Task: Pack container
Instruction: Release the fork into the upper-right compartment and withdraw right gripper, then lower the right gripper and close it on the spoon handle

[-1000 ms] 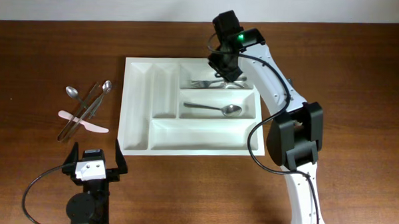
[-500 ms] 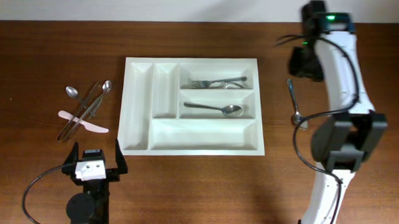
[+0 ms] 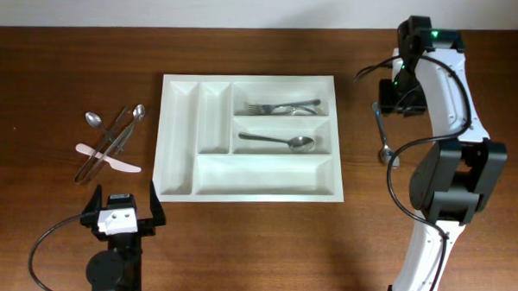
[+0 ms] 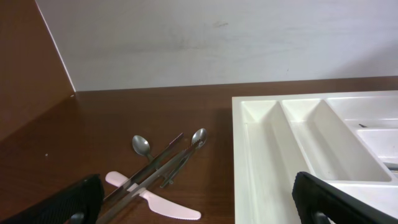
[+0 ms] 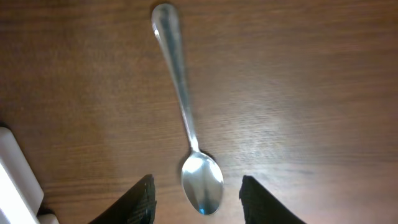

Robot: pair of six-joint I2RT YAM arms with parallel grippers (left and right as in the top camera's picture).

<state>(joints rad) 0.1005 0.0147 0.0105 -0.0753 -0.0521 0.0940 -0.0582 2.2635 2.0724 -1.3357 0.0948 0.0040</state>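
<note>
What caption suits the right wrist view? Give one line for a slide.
Open right hand hovering over a spoon lying on the wooden table, its bowl between the fingers.

Right end effector [image 5: 196,202] hangs agape, pointing down; left end effector [image 4: 200,202] agape.

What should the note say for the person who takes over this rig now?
Right tool: open, above the loose steel spoon lying right of the white plastic cutlery tray; not gripping it.
Left tool: open, parked at the near edge.
Done: steel forks and a second steel spoon lie in tray compartments.
Left: the loose spoon, then the cutlery pile with the pink plastic knife, left of the tray.
</note>
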